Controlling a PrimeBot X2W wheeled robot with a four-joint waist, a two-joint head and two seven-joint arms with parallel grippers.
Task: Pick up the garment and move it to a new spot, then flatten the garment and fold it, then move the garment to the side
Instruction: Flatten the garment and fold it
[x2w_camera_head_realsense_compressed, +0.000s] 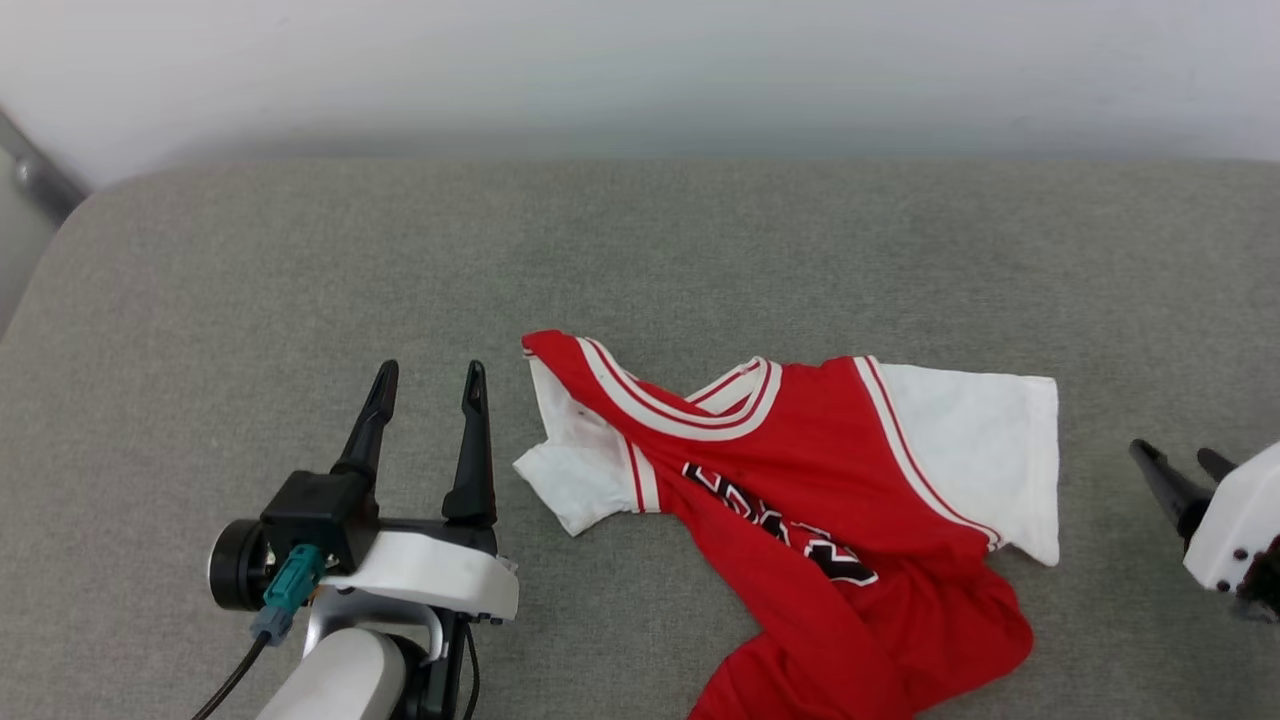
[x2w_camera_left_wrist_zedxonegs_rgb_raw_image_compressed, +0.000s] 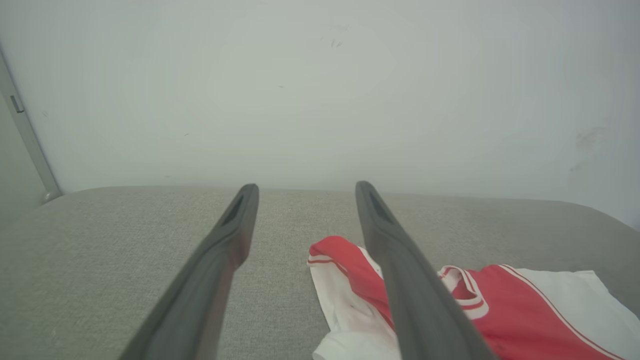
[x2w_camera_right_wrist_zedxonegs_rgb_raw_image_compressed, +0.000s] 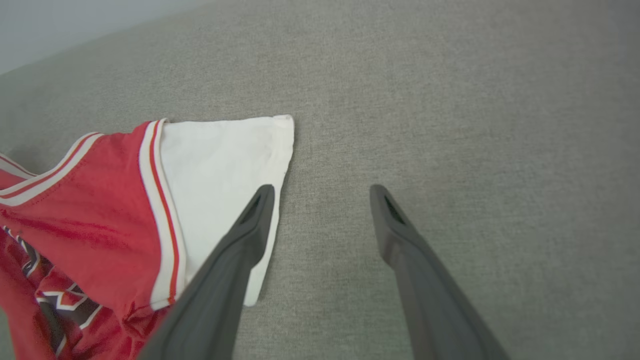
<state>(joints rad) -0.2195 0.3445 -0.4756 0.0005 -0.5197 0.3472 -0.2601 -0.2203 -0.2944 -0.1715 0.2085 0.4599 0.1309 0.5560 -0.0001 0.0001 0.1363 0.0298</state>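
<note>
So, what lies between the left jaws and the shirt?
Just a narrow strip of bare grey fabric beside the shirt, as the head view shows.

A grey woven surface (x2w_camera_head_realsense_compressed: 300, 260) with rounded corners runs right up to a pale wall (x2w_camera_head_realsense_compressed: 640, 70). On it lies a crumpled red shirt (x2w_camera_head_realsense_compressed: 800, 470), well away from the wall. Its collar and white sleeves lie toward the wall, its twisted red body trails away from it, and its lettering is partly hidden in folds.
</note>
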